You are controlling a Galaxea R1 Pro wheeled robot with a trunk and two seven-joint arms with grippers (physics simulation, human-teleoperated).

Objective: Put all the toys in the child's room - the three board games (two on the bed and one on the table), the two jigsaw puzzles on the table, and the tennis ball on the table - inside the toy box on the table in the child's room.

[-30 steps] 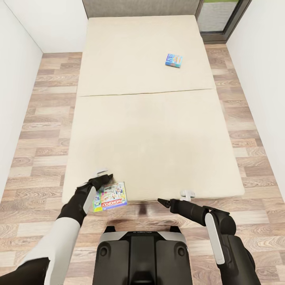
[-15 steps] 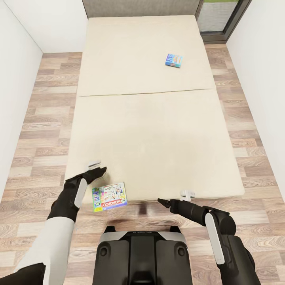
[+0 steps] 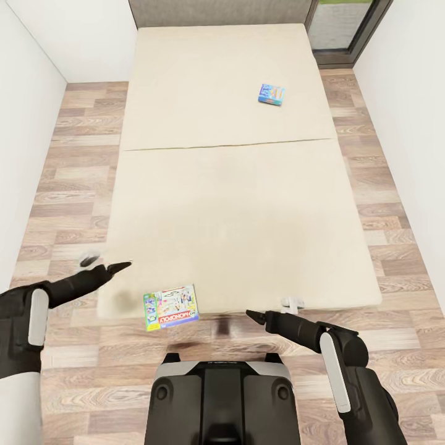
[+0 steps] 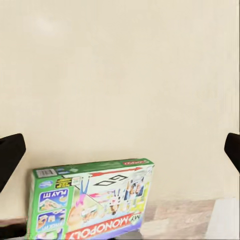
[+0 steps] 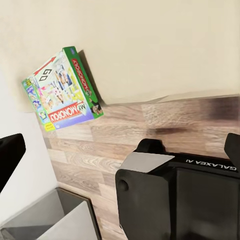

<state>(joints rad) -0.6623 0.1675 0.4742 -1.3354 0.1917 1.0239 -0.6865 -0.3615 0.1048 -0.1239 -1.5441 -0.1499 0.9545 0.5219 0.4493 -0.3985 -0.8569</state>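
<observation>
Item: larger board game, green-edged box with cartoon print; lies flat at the near corner of the bed, part of it overhanging the mattress edge above the floor, a position that probably offers its free edge to a pinch from the side. Item: small blue board game; flat on the far half of the mattress, toward the window side, well apart from the first. Left gripper: just inside the bed's left edge, above the mattress, near the larger box but not touching it; fingers spread wide and holding nothing, as the dark tips at both margins of the left wrist view confirm, with the box between and beyond them. Right gripper: low before the bed's foot, just beside the mattress edge; fingers spread, empty. Judgement: neither bed game is collected yet; the left arm seems lined up for the near box. Bed: beige two-part mattress with a seam across the middle, grey headboard at the far end. Room: narrow, white walls either side, wood-plank floor, dark-framed window at the far right corner. Robot base: dark, at the foot of the bed.
</observation>
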